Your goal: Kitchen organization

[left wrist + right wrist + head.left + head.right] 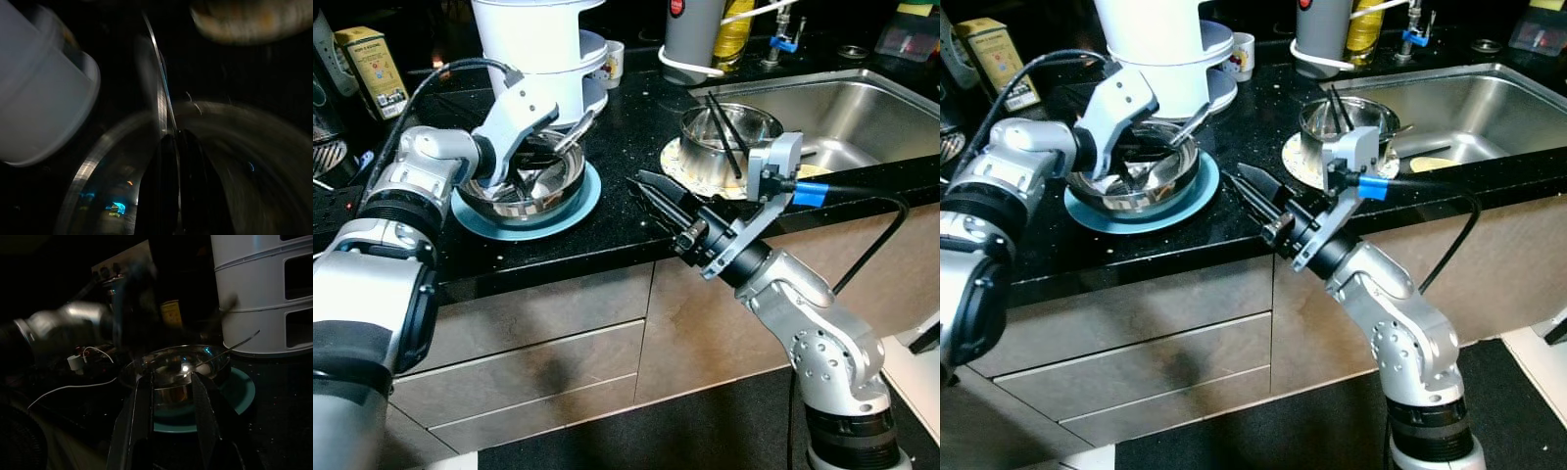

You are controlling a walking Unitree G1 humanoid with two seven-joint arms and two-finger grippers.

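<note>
A steel bowl [536, 188] sits on a teal plate [579, 210] on the black counter. My left gripper [523, 164] reaches down into the bowl. In the left wrist view its fingers [168, 186] are pressed together on the thin handle of a metal utensil [159, 83]. That handle [578, 127] sticks up over the bowl's right rim. My right gripper [641, 184] hovers open at the counter's front edge, to the right of the plate, pointing at the bowl [176, 364] with nothing between its fingers.
A white stacked steamer [538, 49] stands just behind the bowl. A steel pot [729, 132] with black chopsticks rests on a patterned mat by the sink [862, 108]. A cup [612, 64], a tea box [370, 67] and bottles line the back.
</note>
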